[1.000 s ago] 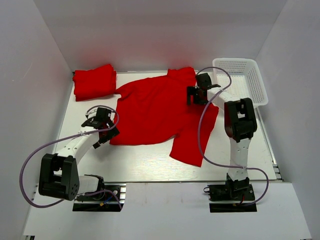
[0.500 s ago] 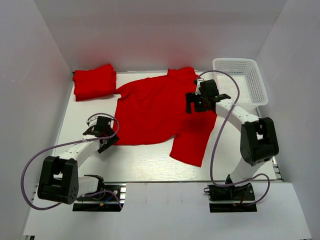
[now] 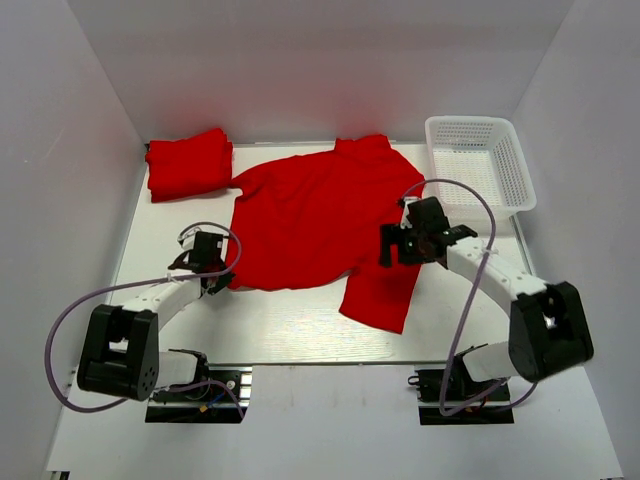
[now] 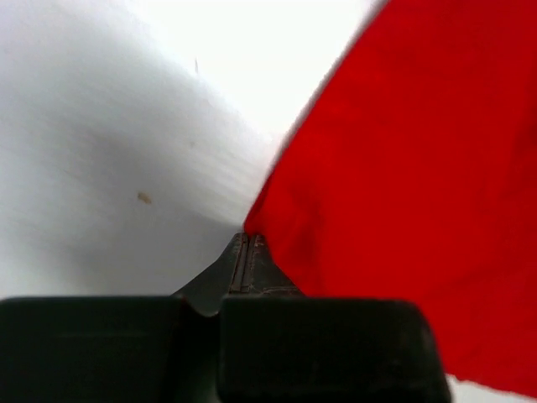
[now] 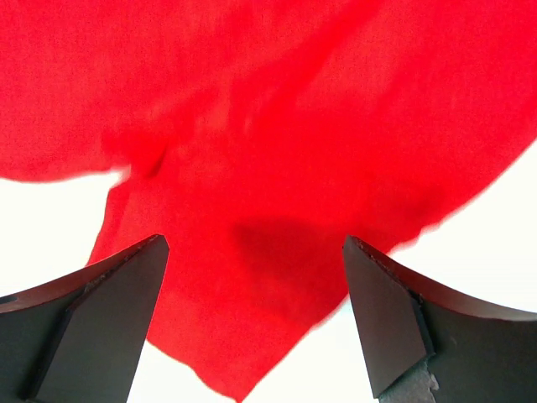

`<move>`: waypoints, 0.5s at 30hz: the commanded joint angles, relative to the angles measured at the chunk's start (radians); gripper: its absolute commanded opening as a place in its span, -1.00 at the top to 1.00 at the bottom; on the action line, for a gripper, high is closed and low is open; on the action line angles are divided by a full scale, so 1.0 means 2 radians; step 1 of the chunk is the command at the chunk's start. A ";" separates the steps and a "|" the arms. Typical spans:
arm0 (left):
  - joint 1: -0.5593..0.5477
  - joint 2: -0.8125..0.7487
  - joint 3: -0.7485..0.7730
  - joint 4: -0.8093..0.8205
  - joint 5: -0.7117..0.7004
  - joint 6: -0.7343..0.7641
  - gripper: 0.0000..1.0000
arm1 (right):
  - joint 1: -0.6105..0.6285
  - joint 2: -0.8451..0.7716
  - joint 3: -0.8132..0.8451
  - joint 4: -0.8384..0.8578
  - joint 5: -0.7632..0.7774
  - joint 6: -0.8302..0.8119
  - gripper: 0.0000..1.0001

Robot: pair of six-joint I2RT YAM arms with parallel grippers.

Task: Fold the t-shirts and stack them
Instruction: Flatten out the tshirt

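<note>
Nearest to us, on the left side of the table [image 3: 280, 325], we see the left gripper [image 3: 208, 268] lying low, its jaws clenched on the near left corner of the spread shirt [image 3: 310, 220]. In the left wrist view the closed fingers [image 4: 247, 252] meet right at that red corner [image 4: 403, 185]. On the right, the right gripper [image 3: 396, 243] hangs over the shirt's right sleeve with its jaws released and wide apart, grasping nothing. Its wrist view shows red cloth [image 5: 277, 151] below and between the two fingers [image 5: 101, 311]. The spread shirt lies flat, a little rumpled, across the middle of the table. Farther back, we find a folded shirt [image 3: 188, 163] in the far left corner and a white mesh basket [image 3: 515, 170] in the far right corner.
</note>
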 commanded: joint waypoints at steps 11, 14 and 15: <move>-0.004 -0.113 -0.046 -0.074 0.040 0.016 1.00 | 0.059 -0.113 -0.140 -0.116 0.008 0.162 -0.81; -0.004 -0.118 -0.046 -0.068 0.041 0.016 1.00 | 0.073 -0.100 -0.155 -0.089 -0.005 0.177 -0.81; -0.004 -0.118 -0.046 -0.068 0.036 0.016 1.00 | 0.076 -0.096 -0.156 -0.084 -0.006 0.179 -0.81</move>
